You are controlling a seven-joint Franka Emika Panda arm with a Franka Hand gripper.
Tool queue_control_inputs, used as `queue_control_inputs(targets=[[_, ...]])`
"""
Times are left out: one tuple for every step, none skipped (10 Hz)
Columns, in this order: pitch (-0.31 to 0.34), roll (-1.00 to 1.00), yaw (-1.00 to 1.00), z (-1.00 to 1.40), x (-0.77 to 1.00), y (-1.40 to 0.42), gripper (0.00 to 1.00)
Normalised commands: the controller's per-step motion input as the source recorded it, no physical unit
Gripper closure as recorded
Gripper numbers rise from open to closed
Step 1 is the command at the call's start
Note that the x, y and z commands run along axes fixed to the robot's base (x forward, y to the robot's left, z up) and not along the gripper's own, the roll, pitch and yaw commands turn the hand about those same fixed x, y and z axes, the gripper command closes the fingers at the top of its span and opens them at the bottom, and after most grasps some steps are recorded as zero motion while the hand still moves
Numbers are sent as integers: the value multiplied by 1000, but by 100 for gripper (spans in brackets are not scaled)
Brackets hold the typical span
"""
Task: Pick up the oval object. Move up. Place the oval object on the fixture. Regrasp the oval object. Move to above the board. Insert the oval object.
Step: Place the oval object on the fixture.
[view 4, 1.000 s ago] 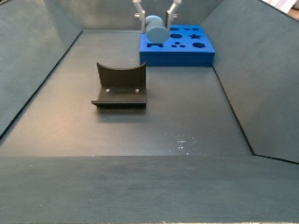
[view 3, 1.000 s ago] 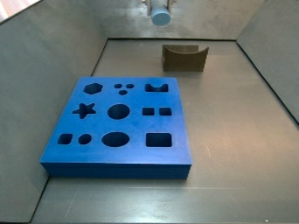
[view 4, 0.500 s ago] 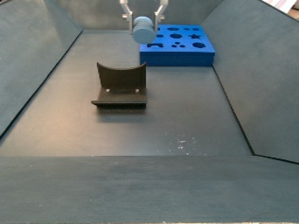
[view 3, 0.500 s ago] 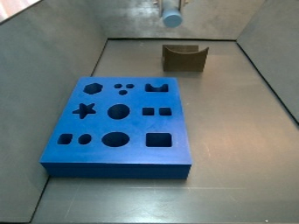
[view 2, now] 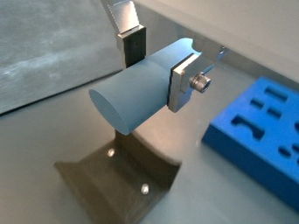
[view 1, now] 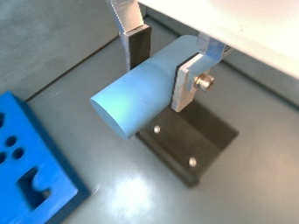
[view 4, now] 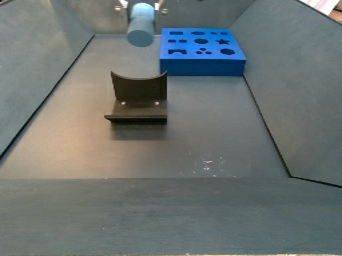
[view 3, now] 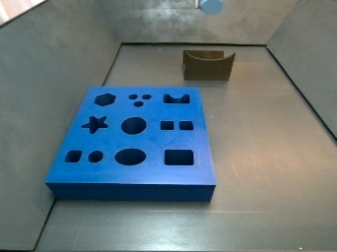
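1. Pinching the small, smooth, pale blue-grey oval peg point(view 1: 149, 92) between its two flat silver finger plates with dark pads point(view 1: 187, 80), the claw point(view 2: 156, 63) is seen high above the floor, and the peg lies sideways in the grip in both wrist views.
2. The peg is seen up in the air in a side view point(view 4: 140, 25), so picking up and moving up are judged to be done.
3. The small dark brown fixture with a U-shaped notch in its top point(view 4: 136, 98) is seen below the claw, and its notch is bare.
4. The peg is not touching the fixture, so the placing step is judged to be not yet done.
5. Placing on the fixture, grasping again, moving above the board and pushing the peg in are all judged to be left.
6. The big, thick, bright blue board with dark cut-out holes point(view 3: 132, 142) is seen off to one side of the claw, well apart from the fixture.
7. All the holes that show in the board are seen to be without pegs.
8. Grey walls point(view 4: 54, 75) are seen around the floor, away from the claw.
9. Nothing is seen between the peg and the fixture, so the way down is judged to be free.
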Motion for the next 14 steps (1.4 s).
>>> queue_control_inputs(targets=[[60,-1000,-116,21,206,52,100],[68,-1000,-121,4,96,47,100],[63,-1000,-128,8,48,44,100],[40,-991,-151,4,26,36,100],[35,-865,-141,-2,35,36,100],[29,-618,-118,-3,54,40,100],[24,-375,-98,-10,62,40,100],[17,-252,-84,-3,56,24,100],[5,-210,-80,3,50,21,100],[207,-1000,3,-1000,117,132,100],[204,-1000,-8,-1000,121,136,100],[231,-899,-66,-1000,135,135,100],[230,-790,-91,-1000,141,132,100],[175,-506,-154,-1000,148,136,100]])
